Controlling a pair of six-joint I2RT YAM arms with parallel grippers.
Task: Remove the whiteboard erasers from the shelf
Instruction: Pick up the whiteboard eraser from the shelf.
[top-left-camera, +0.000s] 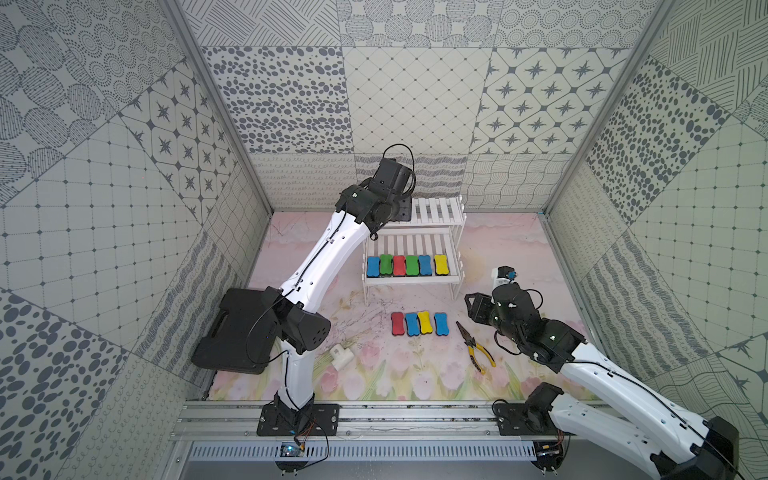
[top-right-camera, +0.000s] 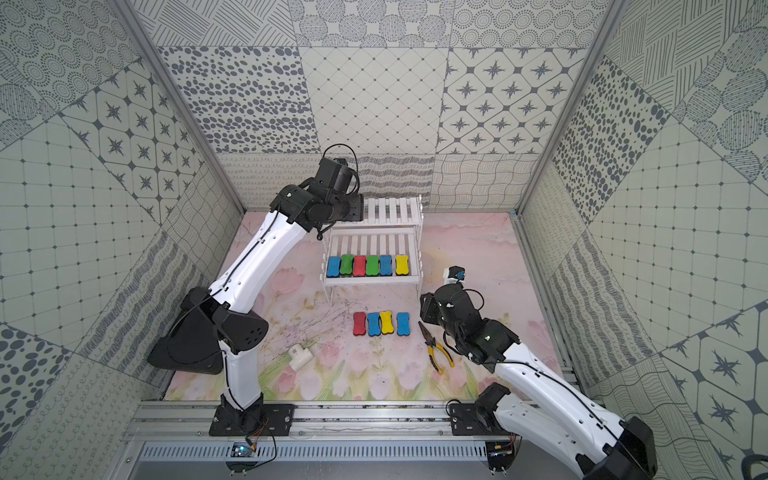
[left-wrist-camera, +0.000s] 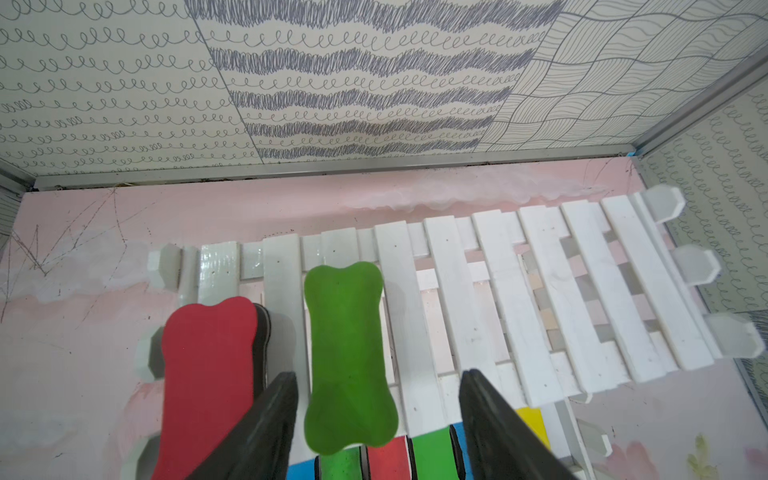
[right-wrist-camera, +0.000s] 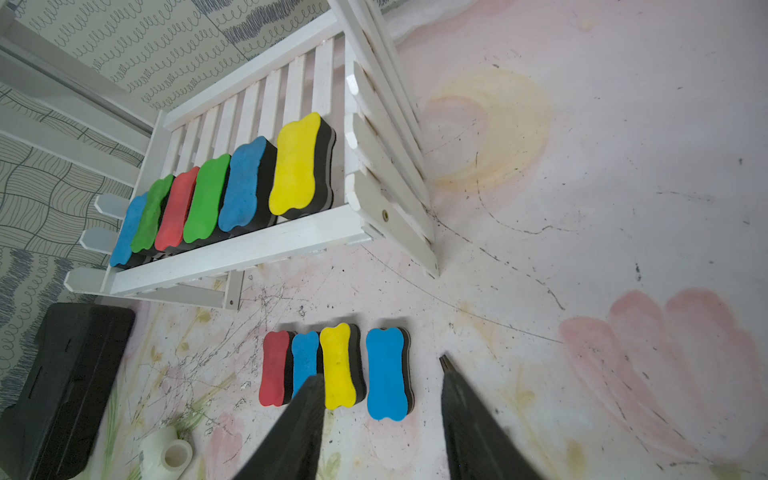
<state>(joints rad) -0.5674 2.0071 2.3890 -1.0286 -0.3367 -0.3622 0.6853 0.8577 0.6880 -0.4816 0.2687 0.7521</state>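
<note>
Lying between the tips of the left gripper (left-wrist-camera: 378, 374): green eraser (left-wrist-camera: 345, 332).

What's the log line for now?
left jaws: open over green eraser | right jaws: open, empty | shelf: eight erasers | table: four

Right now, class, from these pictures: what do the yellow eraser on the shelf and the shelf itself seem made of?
Yellow eraser: matte, grainy coloured top, probably foam, over a thick dark layer, felt-like. Shelf: glossy white slats with a screw head, likely painted wood, possibly plastic.
</note>
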